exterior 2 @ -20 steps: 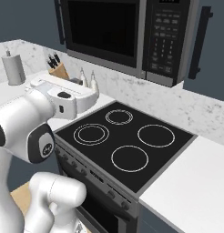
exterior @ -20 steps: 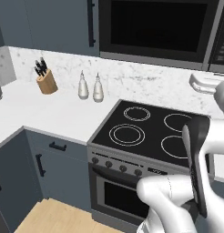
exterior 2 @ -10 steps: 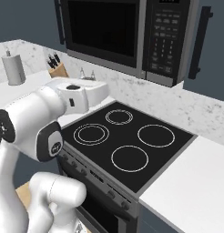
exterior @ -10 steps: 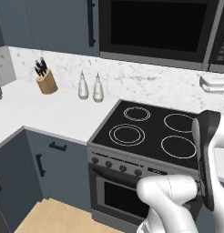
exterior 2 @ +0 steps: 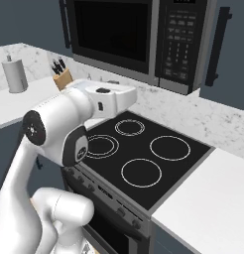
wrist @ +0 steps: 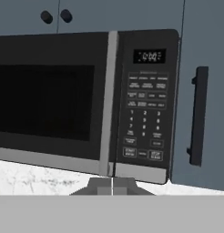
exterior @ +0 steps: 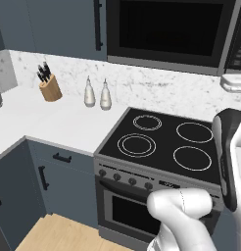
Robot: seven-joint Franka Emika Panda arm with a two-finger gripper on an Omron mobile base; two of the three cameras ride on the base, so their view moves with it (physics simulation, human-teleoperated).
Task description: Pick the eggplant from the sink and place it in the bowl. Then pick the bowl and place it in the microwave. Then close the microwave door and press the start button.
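The microwave (wrist: 86,100) hangs above the stove, also seen at the top of the base views (exterior: 171,34) (exterior 2: 139,39). The microwave door (wrist: 45,100) stands closed, its dark window hiding the inside. To the door's right is the keypad panel (wrist: 145,118) with a lit display. My gripper (wrist: 112,185) is shut on nothing, its tips together just below the keypad's lower edge and short of it. The white hand (exterior 2: 114,96) is raised in front of the microwave's keypad side. The eggplant, the bowl and the sink are out of view.
A black four-ring cooktop (exterior: 161,142) with oven knobs lies under the arm. A knife block (exterior: 50,88) and two bottles (exterior: 95,93) stand on the white counter to the left, a paper towel roll (exterior 2: 15,74) farther off. A cabinet handle (wrist: 198,116) is right of the microwave.
The arm has swung to the right over the stove, carrying the hand toward the microwave's keypad side. The jaws stayed shut.
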